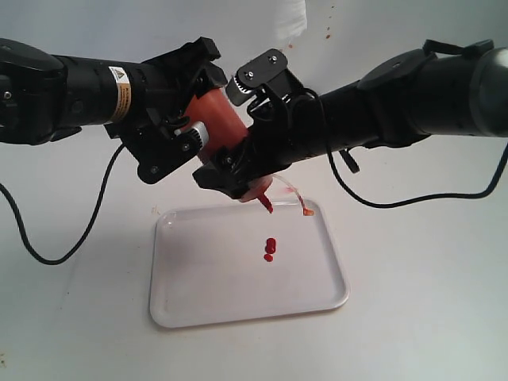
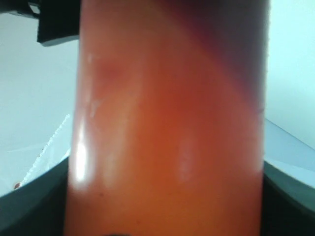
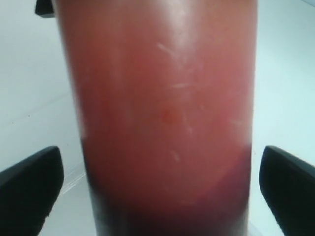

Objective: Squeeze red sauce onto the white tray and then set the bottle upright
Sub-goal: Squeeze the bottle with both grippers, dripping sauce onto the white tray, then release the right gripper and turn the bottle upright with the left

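The bottle (image 1: 218,119) hangs tilted over the white tray (image 1: 206,294), its red-stained nozzle (image 1: 266,204) pointing down just above the tray's far part. On the tray below the nozzle lies the red sauce (image 1: 270,248), a few small joined blobs. My left gripper (image 1: 190,131) is shut on the bottle's upper body, which fills the left wrist view as an orange-red wall (image 2: 167,128) between two dark fingers (image 2: 29,211). My right gripper (image 1: 248,168) straddles the bottle near the cap. Its fingers (image 3: 29,189) stand a little off the bottle (image 3: 162,108) on both sides.
A thin cap tether with an orange tip (image 1: 307,210) dangles by the nozzle over the tray's far right corner. Black cables trail over the table at the left (image 1: 48,254) and at the right (image 1: 413,198). Red specks (image 1: 327,33) mark the wall.
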